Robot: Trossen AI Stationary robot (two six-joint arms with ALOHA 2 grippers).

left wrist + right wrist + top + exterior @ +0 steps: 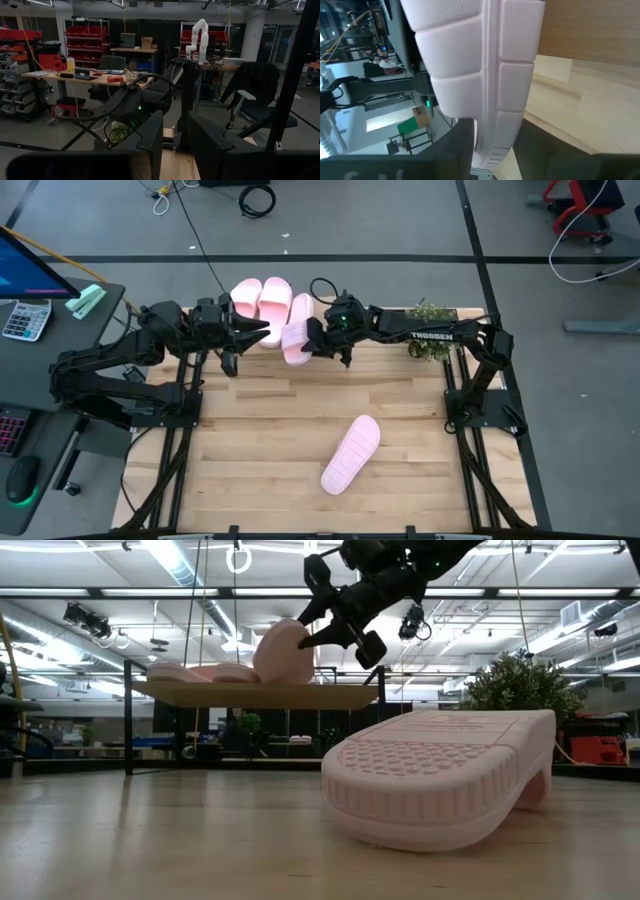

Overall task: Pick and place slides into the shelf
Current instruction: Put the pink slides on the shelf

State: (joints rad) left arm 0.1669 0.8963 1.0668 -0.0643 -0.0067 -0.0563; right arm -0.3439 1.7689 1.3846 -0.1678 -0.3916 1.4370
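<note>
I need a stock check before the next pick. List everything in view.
slides on shelf: two, pale pink, lying flat side by side
tilted slide: one, pale pink, at the shelf edge, between the right gripper's jaws
loose slide: one, pale pink, sole up on the table
plant: one, green, table's far right corner
calculator: one, white, side desk
left gripper: one, dark, beside the shelf
</note>
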